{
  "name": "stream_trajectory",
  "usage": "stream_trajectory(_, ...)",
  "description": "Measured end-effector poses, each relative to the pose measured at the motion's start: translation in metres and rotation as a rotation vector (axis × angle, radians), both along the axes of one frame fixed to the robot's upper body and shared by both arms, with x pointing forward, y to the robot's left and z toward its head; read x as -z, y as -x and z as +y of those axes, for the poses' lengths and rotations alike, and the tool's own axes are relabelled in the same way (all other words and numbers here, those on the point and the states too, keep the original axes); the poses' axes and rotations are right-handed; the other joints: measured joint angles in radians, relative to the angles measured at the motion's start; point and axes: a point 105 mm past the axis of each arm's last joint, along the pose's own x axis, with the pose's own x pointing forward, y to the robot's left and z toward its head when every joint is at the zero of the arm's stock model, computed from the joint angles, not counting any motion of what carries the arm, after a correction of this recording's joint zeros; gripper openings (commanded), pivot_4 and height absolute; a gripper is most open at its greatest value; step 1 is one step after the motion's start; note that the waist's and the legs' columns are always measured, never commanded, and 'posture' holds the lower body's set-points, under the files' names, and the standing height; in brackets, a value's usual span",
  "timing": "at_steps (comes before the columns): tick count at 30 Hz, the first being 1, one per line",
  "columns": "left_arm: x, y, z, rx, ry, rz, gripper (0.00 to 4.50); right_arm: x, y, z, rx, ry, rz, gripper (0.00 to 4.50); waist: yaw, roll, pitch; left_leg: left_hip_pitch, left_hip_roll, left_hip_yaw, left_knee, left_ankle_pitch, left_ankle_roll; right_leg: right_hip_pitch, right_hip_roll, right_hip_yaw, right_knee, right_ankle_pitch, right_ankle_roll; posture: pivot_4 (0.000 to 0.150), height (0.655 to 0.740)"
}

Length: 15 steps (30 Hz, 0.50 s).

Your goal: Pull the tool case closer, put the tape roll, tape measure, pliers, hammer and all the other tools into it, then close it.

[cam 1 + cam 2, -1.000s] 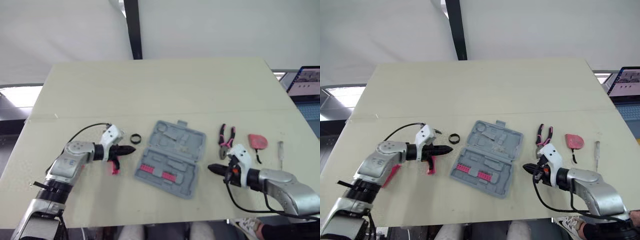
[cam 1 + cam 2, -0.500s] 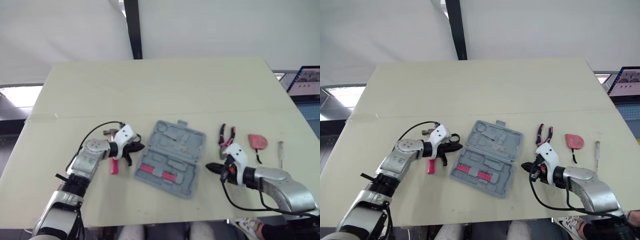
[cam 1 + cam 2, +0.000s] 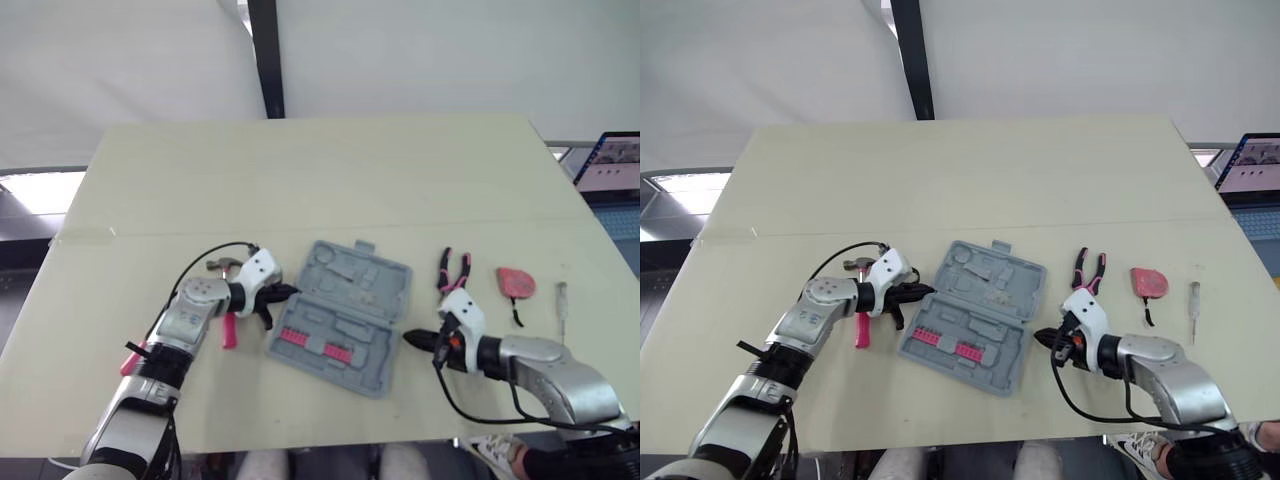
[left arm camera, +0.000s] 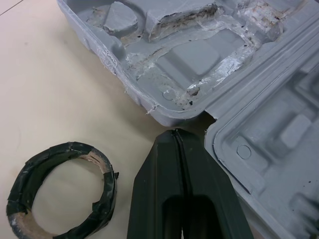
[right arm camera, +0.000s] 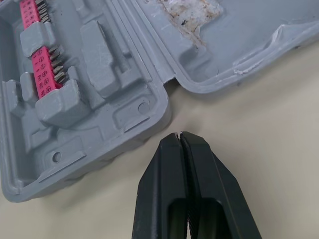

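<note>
The grey tool case [image 3: 341, 316] lies open in the middle of the table, with pink bit strips in its near half. My left gripper [image 3: 290, 292] is shut, its tip [image 4: 176, 135] at the notch between the two halves on the case's left edge. The black tape roll [image 4: 62, 192] lies just beside that gripper. The hammer [image 3: 228, 327], with a pink handle, rests under my left wrist. My right gripper [image 3: 407, 339] is shut, its tip [image 5: 180, 138] just short of the case's right edge. The pliers [image 3: 452, 272], the red tape measure [image 3: 515, 283] and a screwdriver [image 3: 562, 300] lie to the right.
A pink object [image 3: 131, 357] peeks out beside my left forearm. A laptop [image 3: 612, 160] sits off the table's right edge. The far half of the table [image 3: 330, 170] is bare.
My left gripper has moved right, past the tape roll, to the case's left edge. My right gripper has moved left toward the case's right edge. Both stayed shut.
</note>
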Motion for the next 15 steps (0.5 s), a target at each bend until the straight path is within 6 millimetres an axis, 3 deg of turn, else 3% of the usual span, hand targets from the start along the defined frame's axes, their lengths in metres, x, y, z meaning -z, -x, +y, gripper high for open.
stream_trajectory(15,0.007,0.017,-0.001,0.006,0.0,0.026,0.0,0.008,-0.011,0.01,-0.053,0.024,0.004,0.09,-0.001,0.0,0.0,0.0,0.0,0.0,0.0,0.0,0.0,0.0,0.0,-0.001,0.0,0.0,0.0,0.15,0.74)
